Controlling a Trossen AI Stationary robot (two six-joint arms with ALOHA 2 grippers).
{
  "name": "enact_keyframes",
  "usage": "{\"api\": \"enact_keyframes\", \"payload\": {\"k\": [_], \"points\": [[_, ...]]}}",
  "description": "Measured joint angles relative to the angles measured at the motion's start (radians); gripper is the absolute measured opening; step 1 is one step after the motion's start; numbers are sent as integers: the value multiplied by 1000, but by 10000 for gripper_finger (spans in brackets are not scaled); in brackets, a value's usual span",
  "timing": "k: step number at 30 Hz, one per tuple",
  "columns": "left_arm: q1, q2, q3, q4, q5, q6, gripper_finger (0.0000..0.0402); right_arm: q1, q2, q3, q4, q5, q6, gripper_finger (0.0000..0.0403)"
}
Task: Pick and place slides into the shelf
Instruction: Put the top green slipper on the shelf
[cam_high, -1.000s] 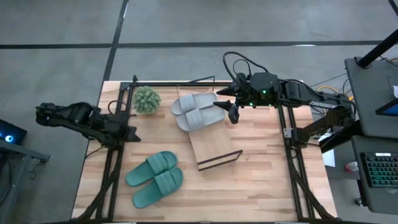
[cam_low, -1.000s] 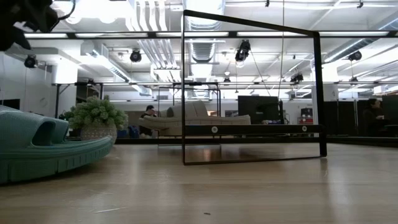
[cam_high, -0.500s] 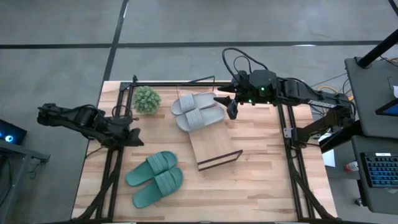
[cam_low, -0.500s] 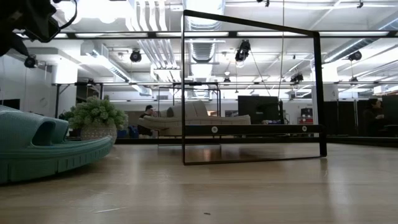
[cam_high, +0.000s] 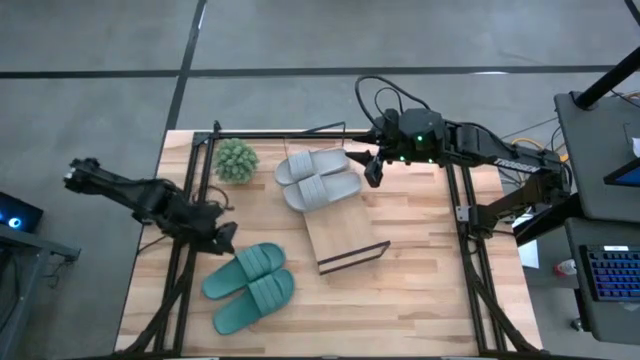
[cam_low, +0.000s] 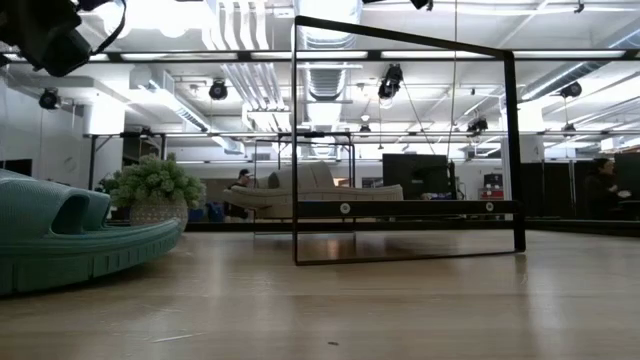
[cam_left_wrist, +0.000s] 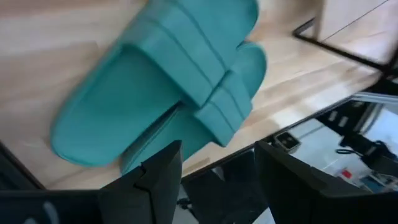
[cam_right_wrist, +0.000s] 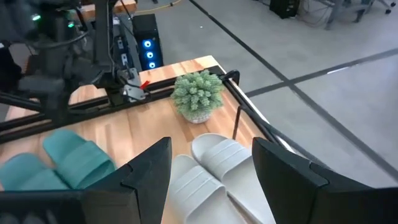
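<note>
On the table (cam_high: 420, 270), the teal pair (cam_high: 250, 287) lies near the front-left, side by side, toes toward the shelf (cam_high: 340, 235). The grey pair (cam_high: 318, 178) sits at the back of the shelf board, with one sandal partly past the board's back edge, just beside the plant (cam_high: 236, 160). The front half of the shelf is bare wood, its black wire frame standing at the near end.

Left gripper (cam_high: 222, 236) reaches in from the left rail and hovers just above and behind the teal pair, not touching it. Its fingers (cam_left_wrist: 160, 180) are about half open, nothing between them; the left wrist view looks straight down onto both teal straps.

Right gripper (cam_high: 372, 170) hangs at the back right, just beside the grey pair's outer sandal, apart from it. Its fingers (cam_right_wrist: 149, 168) are also about half open and hold nothing; the right wrist view looks over the grey pair toward the plant and the teal pair beyond.

Low view: the teal pair (cam_low: 70, 235) fills the left foreground, the plant (cam_low: 150, 190) behind it, the wire frame (cam_low: 405, 150) upright mid-table. A person shows far off in the room.
</note>
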Motion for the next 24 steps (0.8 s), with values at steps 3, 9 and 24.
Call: {"api": "enact_keyframes", "payload": {"k": [3,9,24], "points": [[-59,62,-3,65,-26,-94,185,-8,0,0,2,0,-19,215],[-149,137,-1,129,-249,-259,185,-31,-2,0,0,0,-60,215],[-276,257,1,54,-320,-434,185,-102,-3,0,1,-1,-104,215]]}}
